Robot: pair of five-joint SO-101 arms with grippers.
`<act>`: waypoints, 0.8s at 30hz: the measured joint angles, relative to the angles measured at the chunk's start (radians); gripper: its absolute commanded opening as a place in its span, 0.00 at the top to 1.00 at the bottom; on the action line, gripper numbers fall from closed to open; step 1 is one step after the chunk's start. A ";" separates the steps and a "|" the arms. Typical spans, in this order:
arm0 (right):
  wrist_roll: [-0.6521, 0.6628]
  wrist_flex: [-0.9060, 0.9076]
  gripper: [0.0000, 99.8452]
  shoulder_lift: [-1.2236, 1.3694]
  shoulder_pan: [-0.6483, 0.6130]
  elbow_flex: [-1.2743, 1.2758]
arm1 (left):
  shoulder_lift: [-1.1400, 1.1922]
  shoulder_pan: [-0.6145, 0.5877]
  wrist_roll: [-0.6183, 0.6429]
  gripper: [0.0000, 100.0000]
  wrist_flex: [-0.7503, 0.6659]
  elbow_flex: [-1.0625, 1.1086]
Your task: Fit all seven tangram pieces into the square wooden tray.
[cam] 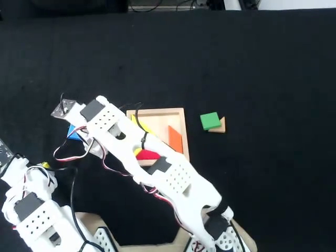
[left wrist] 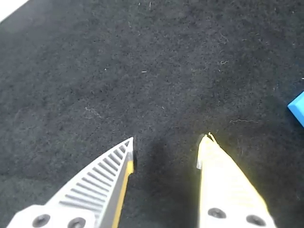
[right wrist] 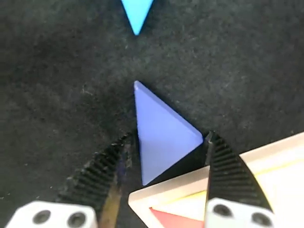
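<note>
Black cloth table [cam: 262, 63], and the right arm [cam: 173, 181] lies stretched across it from 5 o'clock toward 10, passing over the wooden tray [cam: 163, 109]. Down at 7 the left arm [cam: 31, 215] sits folded, its left gripper [left wrist: 166, 145] part open above bare cloth. Now the right gripper [right wrist: 169, 137]: parted, one finger either side of the purple triangle [right wrist: 159, 123], which lies flat just off the tray's corner.

so the right gripper [right wrist: 169, 137] is spread open, one finger on each side of a purple triangle [right wrist: 159, 135] lying flat on the black table cover [right wrist: 57, 71], just off the tray [right wrist: 190, 183] corner. Red piece [right wrist: 171, 219] is inside the tray, and a light blue piece [right wrist: 137, 12] pokes in further out
</note>
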 measured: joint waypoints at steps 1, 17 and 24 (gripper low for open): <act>0.008 -0.002 0.77 0.000 0.002 0.000 | 0.000 0.000 0.000 0.78 0.000 0.000; 0.101 -0.034 0.77 0.060 0.017 -0.023 | 0.000 0.000 0.000 0.78 0.000 0.000; 0.107 -0.034 0.85 0.060 0.025 -0.026 | 0.000 0.000 0.000 0.78 0.000 0.000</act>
